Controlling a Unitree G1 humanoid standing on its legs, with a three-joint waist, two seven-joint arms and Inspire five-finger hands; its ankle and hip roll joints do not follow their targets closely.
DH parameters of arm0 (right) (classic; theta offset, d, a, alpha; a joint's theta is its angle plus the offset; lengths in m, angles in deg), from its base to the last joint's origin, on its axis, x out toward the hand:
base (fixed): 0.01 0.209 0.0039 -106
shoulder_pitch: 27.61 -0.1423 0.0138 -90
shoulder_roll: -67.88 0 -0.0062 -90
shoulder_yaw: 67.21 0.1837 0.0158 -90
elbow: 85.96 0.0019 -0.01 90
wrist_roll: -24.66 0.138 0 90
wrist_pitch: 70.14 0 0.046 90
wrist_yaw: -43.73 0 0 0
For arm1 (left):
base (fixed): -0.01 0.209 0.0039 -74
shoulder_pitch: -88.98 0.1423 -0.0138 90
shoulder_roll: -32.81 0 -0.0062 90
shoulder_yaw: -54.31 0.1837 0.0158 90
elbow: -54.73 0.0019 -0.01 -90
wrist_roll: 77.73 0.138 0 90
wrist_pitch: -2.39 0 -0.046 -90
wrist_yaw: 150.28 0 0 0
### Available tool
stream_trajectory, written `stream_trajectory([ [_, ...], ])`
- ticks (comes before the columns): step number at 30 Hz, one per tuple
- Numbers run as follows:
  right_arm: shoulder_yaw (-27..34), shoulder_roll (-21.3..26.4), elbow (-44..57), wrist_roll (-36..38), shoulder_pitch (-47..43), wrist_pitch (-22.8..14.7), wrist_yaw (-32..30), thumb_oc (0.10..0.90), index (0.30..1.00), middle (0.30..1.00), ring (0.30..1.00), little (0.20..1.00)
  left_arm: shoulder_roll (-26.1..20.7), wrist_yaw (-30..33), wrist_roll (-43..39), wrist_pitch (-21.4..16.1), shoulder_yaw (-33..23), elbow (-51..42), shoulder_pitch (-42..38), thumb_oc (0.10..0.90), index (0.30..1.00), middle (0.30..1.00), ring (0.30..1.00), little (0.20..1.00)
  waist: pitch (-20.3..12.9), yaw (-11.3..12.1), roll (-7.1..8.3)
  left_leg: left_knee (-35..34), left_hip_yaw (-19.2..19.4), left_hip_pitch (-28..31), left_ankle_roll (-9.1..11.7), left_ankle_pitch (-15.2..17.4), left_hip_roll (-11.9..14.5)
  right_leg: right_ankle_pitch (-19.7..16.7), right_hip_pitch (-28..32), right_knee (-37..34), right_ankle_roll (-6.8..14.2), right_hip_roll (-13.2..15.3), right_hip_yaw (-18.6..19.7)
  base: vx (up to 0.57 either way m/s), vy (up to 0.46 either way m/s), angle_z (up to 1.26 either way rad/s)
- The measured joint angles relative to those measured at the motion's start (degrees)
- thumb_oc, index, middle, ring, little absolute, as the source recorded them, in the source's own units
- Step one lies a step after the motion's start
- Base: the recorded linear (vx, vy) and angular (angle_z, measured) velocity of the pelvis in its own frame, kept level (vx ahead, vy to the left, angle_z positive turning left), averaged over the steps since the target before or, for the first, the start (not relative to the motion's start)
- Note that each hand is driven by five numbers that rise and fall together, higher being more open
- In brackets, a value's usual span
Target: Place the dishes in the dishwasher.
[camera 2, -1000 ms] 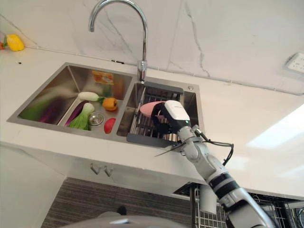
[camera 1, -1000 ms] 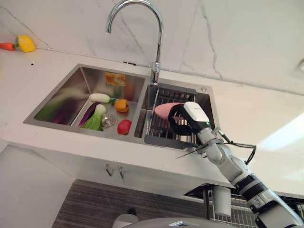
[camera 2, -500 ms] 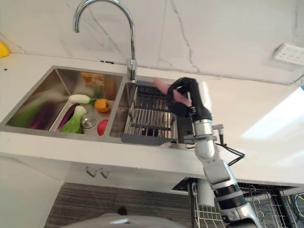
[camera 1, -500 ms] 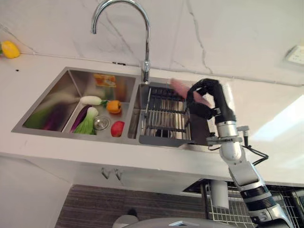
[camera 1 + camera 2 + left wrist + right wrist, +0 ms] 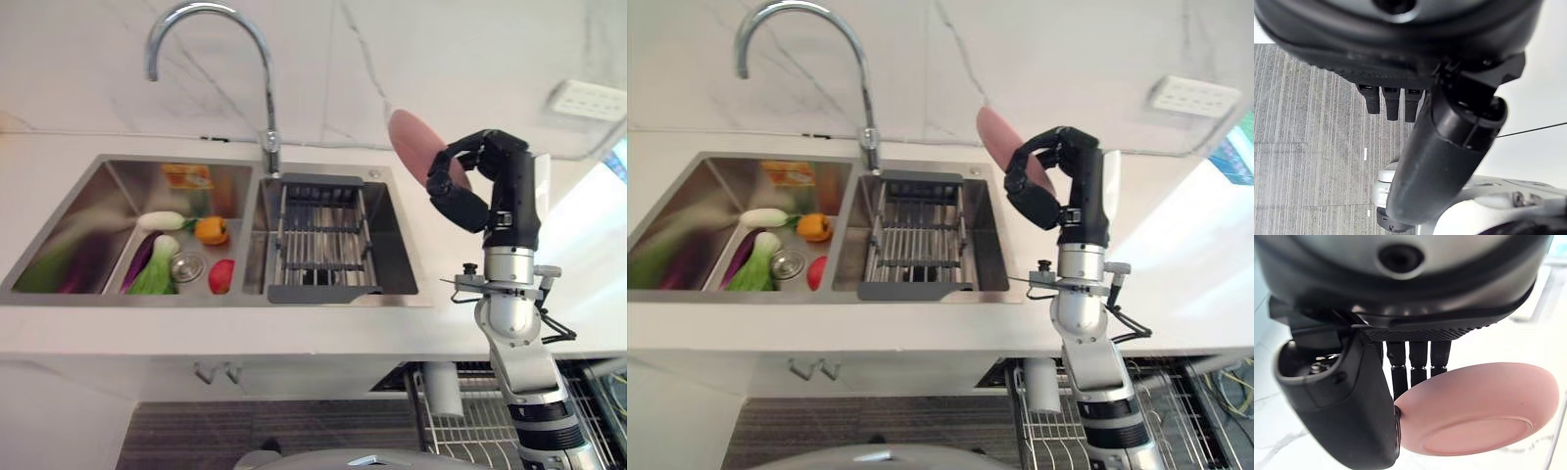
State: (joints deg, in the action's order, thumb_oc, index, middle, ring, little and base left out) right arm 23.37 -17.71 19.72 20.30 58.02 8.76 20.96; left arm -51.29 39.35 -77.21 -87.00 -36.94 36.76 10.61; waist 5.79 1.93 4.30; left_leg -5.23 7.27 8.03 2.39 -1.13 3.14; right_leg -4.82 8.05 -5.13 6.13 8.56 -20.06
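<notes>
A pink plate [image 5: 409, 147] is held up on edge above the counter, to the right of the sink. My right hand [image 5: 490, 181] is shut on it, fingers curled over the rim and thumb [image 5: 1342, 401] pressed against its underside; the right wrist view shows the plate [image 5: 1479, 416] from below. An open dishwasher rack [image 5: 1058, 431] of grey wire shows low down, beneath the counter by my right arm. My left hand [image 5: 1444, 147] hangs over the striped floor with relaxed fingers, holding nothing.
The double steel sink [image 5: 392, 284] has a wire draining rack [image 5: 318, 230] in its right basin and several vegetables [image 5: 157, 259] in its left basin. A tall curved tap [image 5: 211, 39] rises behind it. A wall socket [image 5: 588, 98] is at the far right.
My right hand has lifted the pink plate out of the sink's draining rack and carried it up and to the right, over the counter. The camera has also turned right.
</notes>
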Motion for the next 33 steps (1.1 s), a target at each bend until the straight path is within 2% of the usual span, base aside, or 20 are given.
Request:
stream_trajectory([
  [5,3.64,0.32,-0.16,-0.04,1.73,-0.18,-0.77,0.400,0.300,0.300,0.300,0.300,0.03,-0.11,0.10,0.01,0.37,0.08,1.10,0.800,0.900,0.900,0.900,0.900,-0.89,-2.49,-0.15,-0.03,5.51,1.74,1.08,0.77,1.64,0.08,-1.31,-0.68,-0.22,-1.70,4.53,-0.01,-0.006,-0.65],
  [7,4.41,0.34,-1.46,-0.05,1.89,-0.49,-1.75,0.400,0.300,0.300,0.300,0.300,-0.20,-0.15,-0.11,0.13,1.29,-0.86,1.61,0.800,0.900,0.900,0.900,0.900,-1.02,-3.24,0.07,3.98,7.19,0.99,1.85,1.66,1.94,0.06,-3.43,0.90,-0.65,-2.87,10.19,-0.15,0.078,-1.24],
  [9,3.78,2.98,-2.18,-0.06,0.83,-0.37,-1.68,0.400,0.300,0.300,0.300,0.300,-0.05,-0.26,-2.32,-0.62,2.62,-0.58,0.57,0.800,0.900,0.900,0.900,0.900,-0.83,-0.03,-0.53,9.53,-11.34,-2.36,0.11,6.71,-2.14,-1.76,-8.22,3.04,-2.05,-2.81,17.41,-0.12,0.080,-1.93],
  [10,3.33,4.77,-2.17,-0.08,0.06,-0.38,-1.69,0.400,0.300,0.300,0.300,0.300,0.74,-0.18,-2.54,-0.72,2.61,-0.24,0.39,0.800,0.900,0.900,0.900,0.900,-0.55,-0.19,-1.70,8.43,-15.24,-2.22,0.47,7.05,-3.02,-2.22,-9.25,2.96,-2.09,-3.20,17.76,-0.16,0.106,-1.27],
  [13,6.14,8.19,-3.19,-3.04,2.20,-0.26,-1.75,0.400,0.300,0.300,0.300,0.300,-0.41,-0.18,-4.20,-0.59,4.66,-0.19,-2.09,0.800,0.900,0.900,0.900,0.900,0.09,-3.83,-1.73,10.30,-13.56,-4.06,-2.04,7.49,-4.77,-3.45,-9.47,0.85,-0.76,-0.41,14.93,-0.18,0.161,-0.35],
  [15,7.06,8.72,-3.17,-3.89,2.44,-0.09,-1.85,0.400,0.300,0.300,0.300,0.300,-0.82,-0.23,-4.35,-0.69,4.67,-0.44,-2.82,0.800,0.900,0.900,0.900,0.900,0.26,-4.31,-1.44,10.63,-12.57,-4.78,-2.31,7.58,-5.07,-3.33,-10.22,0.60,-0.37,0.15,14.50,-0.11,0.101,-0.26],
  [18,8.46,10.82,-4.72,-8.54,1.40,1.30,-2.42,0.400,0.300,0.300,0.300,0.300,-1.26,-0.89,-4.38,-1.56,5.03,-0.54,-2.83,0.800,0.900,0.900,0.900,0.900,0.84,-5.20,-1.42,9.37,-4.58,-5.21,-4.01,5.09,-7.30,-2.56,-15.27,1.13,2.20,4.98,9.38,-0.13,0.078,-1.01],
  [19,8.46,10.82,-4.72,-8.54,1.40,1.30,-2.42,0.400,0.300,0.300,0.300,0.300,-1.26,-0.89,-4.38,-1.56,5.03,-0.54,-2.83,0.800,0.900,0.900,0.900,0.900,0.84,-5.20,-1.42,9.37,-4.58,-5.21,-4.01,5.09,-7.30,-2.56,-15.27,1.13,2.20,4.98,9.38,-0.13,0.052,-0.93],
  [20,7.92,11.20,-7.52,-9.67,1.53,1.35,-2.42,0.400,0.300,0.300,0.300,0.300,-1.27,-1.53,-4.37,-1.99,4.92,-0.20,-3.20,0.800,0.900,0.900,0.900,0.900,1.40,-4.97,-1.97,9.57,-1.34,-5.21,-5.22,5.09,-7.43,-0.12,-16.10,2.26,5.15,7.58,2.65,-0.09,0.023,-0.55],
  [21,7.92,11.20,-7.52,-9.67,1.53,1.35,-2.42,0.400,0.300,0.300,0.300,0.300,-1.27,-1.53,-4.37,-1.99,4.92,-0.20,-3.20,0.800,0.900,0.900,0.900,0.900,1.40,-4.97,-1.97,9.57,-1.34,-5.21,-5.22,5.09,-7.43,-0.12,-16.10,2.26,5.15,7.58,2.65,-0.17,0.028,-0.88],
  [23,4.86,11.58,-13.18,-11.59,1.68,1.70,-1.97,0.400,0.300,0.300,0.300,0.300,-1.41,-2.49,-4.37,-3.12,2.86,0.16,-2.96,0.800,0.900,0.900,0.900,0.900,2.17,-2.18,-3.08,10.19,3.57,-4.90,-6.24,5.29,-6.07,0.47,-15.96,7.62,4.90,12.81,-16.63,-0.13,0.007,-0.82],
  [24,4.86,11.58,-13.18,-11.59,1.68,1.70,-1.97,0.400,0.300,0.300,0.300,0.300,-1.41,-2.49,-4.37,-3.12,2.86,0.16,-2.96,0.800,0.900,0.900,0.900,0.900,2.17,-2.18,-3.08,10.19,3.57,-4.90,-6.24,5.29,-6.07,0.47,-15.96,7.62,4.90,12.81,-16.63,-0.14,-0.024,-1.09],
  [25,0.93,14.98,-16.60,-13.86,1.76,1.80,-0.54,0.400,0.300,0.300,0.300,0.300,-1.29,-3.08,-4.26,-3.32,-0.27,1.03,-2.83,0.800,0.900,0.900,0.900,0.900,3.53,0.17,-5.32,10.15,7.00,-4.67,-6.20,5.32,-3.41,0.62,-14.67,17.09,4.78,16.57,-23.85,-0.14,-0.110,-0.78],
  [27,-0.82,16.68,-17.19,-15.27,2.24,1.81,0.52,0.400,0.300,0.300,0.300,0.300,-0.86,-3.14,-4.23,-3.21,-0.76,2.00,-2.71,0.800,0.900,0.900,0.900,0.900,4.02,1.04,-6.46,10.33,7.06,-4.68,-5.76,4.97,-2.15,0.86,-13.92,22.49,5.14,18.06,-23.28,-0.09,-0.119,-0.50],
  [28,-1.05,18.72,-16.90,-17.58,3.91,1.69,1.45,0.400,0.300,0.300,0.300,0.300,-0.81,-3.06,-4.07,-3.00,-1.60,1.85,-2.81,0.800,0.900,0.900,0.900,0.900,4.57,1.26,-7.07,10.48,6.76,-5.75,-4.48,4.09,-1.48,1.60,-13.68,28.53,5.41,19.12,-18.43,0.02,-0.085,0.26],
  [29,-1.04,22.16,-16.09,-20.61,7.27,1.65,2.19,0.400,0.300,0.300,0.300,0.300,-0.67,-3.14,-3.66,-2.85,-2.17,1.99,-2.96,0.800,0.900,0.900,0.900,0.900,4.85,1.55,-7.45,10.27,4.33,-6.51,-4.04,3.27,-1.56,3.95,-12.02,29.47,6.19,17.33,-7.36,0.04,-0.177,0.58],
  [30,-1.14,24.92,-15.94,-23.33,9.60,1.60,4.07,0.400,0.300,0.300,0.300,0.300,-1.26,-2.90,-3.61,-3.08,-1.11,1.81,-2.53,0.800,0.900,0.900,0.900,0.900,5.14,1.60,-6.34,10.02,2.93,-6.93,-2.82,2.14,-1.77,4.58,-4.05,16.53,7.24,12.94,0.07,0.03,-0.134,0.55],
  [31,-2.03,24.66,-16.20,-23.66,8.76,1.85,4.67,0.400,0.300,0.300,0.300,0.300,-1.91,-3.19,-3.67,-3.10,-1.22,1.89,-1.93,0.800,0.900,0.900,0.900,0.900,4.96,2.55,-4.82,9.33,3.50,-6.95,-1.80,1.45,-2.22,1.43,-1.53,11.43,6.32,12.42,-1.79,0.04,-0.168,-0.01],
  [32,-4.16,24.47,-17.22,-23.74,6.58,1.85,4.83,0.400,0.300,0.300,0.300,0.300,-2.27,-3.46,-3.77,-3.02,-1.43,1.87,-1.18,0.800,0.900,0.900,0.900,0.900,4.58,3.53,-2.35,7.94,4.92,-6.85,-0.78,0.53,-2.63,3.13,-0.50,6.71,6.44,11.98,-4.45,0.05,-0.115,-0.45],
  [33,-4.77,24.52,-17.82,-23.87,5.52,1.84,5.09,0.400,0.300,0.300,0.300,0.300,-1.13,-3.54,-3.77,-2.62,-1.57,1.99,-1.06,0.800,0.900,0.900,0.900,0.900,4.26,3.90,-2.98,7.00,5.13,-6.93,-0.25,-0.10,-1.99,2.27,0.41,3.63,5.72,10.44,-5.26,0.08,-0.201,-0.31],
])
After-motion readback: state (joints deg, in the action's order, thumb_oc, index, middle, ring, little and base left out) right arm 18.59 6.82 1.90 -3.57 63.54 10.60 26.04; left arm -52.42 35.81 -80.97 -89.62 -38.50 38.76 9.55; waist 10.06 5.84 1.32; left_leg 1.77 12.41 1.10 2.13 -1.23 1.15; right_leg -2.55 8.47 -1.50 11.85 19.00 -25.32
